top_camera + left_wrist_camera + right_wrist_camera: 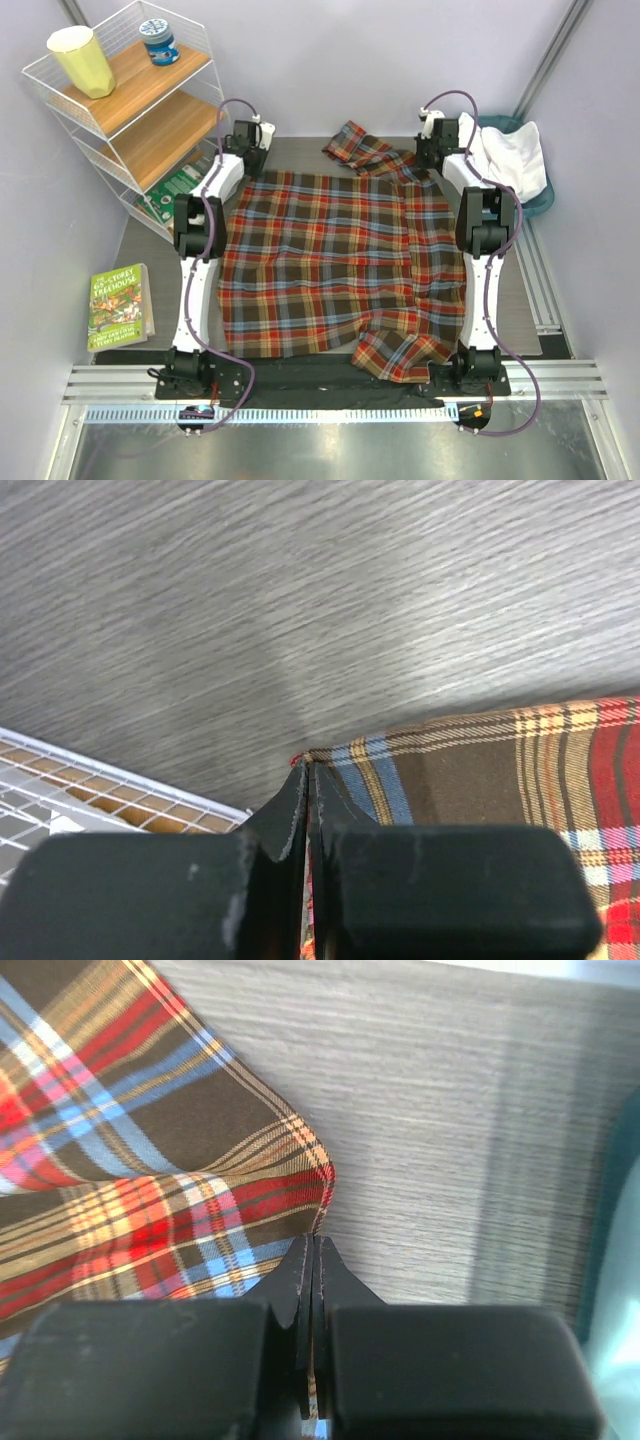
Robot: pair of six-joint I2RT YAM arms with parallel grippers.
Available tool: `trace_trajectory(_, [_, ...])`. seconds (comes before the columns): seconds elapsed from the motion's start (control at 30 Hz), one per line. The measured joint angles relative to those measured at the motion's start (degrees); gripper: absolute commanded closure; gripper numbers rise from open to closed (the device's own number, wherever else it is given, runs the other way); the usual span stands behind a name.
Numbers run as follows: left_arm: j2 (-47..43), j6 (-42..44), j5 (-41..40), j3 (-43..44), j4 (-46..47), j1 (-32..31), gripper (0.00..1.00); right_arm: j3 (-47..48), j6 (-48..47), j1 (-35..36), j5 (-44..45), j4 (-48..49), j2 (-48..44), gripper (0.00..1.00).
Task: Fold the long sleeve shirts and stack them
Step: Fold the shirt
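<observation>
Top external view first: the plaid shirt (pixel 340 265) lies spread flat over the middle of the table (pixel 300 150), between the two arms. Its body runs from the far side down to the near edge. One sleeve (pixel 358 145) trails off past the far edge, and another bit is flopped over at the near right.

What the next move turns on, as we see it, is that most of the shirt lies on the near side of both pincers. The left gripper (pixel 258 160) sits at the far left corner and the right gripper (pixel 432 160) at the far right corner. So the far hem runs left to right between them, and each arm has its own corner, neither one reaching across.

Up close on the wrist cams, the left gripper (pixel 305 770) has its jaws pressed together, with the plaid corner pinched right at the tips. The right gripper (pixel 312 1245) is the same, closed on the cloth edge.

We reckon the fold means bringing that far hem toward the near edge, both arms moving evenly or it'll skew.

The white shirt (pixel 510 155) is bunched up in the teal basket (pixel 538 203) off to the far right, not yet touched.
</observation>
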Motion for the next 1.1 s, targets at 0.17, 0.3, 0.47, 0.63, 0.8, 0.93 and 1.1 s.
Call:
trace_trajectory(0.17, [-2.4,-0.22,1.73,-3.91,1.44,0.04,0.68,-0.74,0.0,0.0,-0.59,0.15,-2.43,0.99])
trace_trajectory(0.3, [-2.89,-2.12,0.92,-4.04,1.88,0.02,0.51,-0.83,-0.02,0.0,-1.03,0.57,-3.3,0.99])
trace_trajectory(0.47, [-2.89,-3.61,-1.01,-3.72,1.68,-0.35,0.52,-1.75,-0.07,0.0,-1.18,0.61,-3.41,0.99])
trace_trajectory(0.63, [-2.56,-4.44,-1.9,-1.27,1.36,-0.39,0.59,-1.92,-0.2,0.0,-1.18,0.63,-3.41,0.99])
trace_trajectory(0.8, [-0.5,-4.79,-1.99,2.56,1.22,-0.42,0.62,-1.92,-0.42,0.0,-1.18,0.66,-3.41,0.99])
trace_trajectory(0.93, [0.7,-4.83,-2.14,2.67,0.31,-0.35,0.6,-1.92,-0.85,0.0,-1.18,0.66,-3.41,0.99])
trace_trajectory(1.1, [1.46,-5.09,-2.4,2.71,-1.31,-0.35,0.61,-1.92,-1.07,0.0,-1.18,0.68,-3.41,0.99])
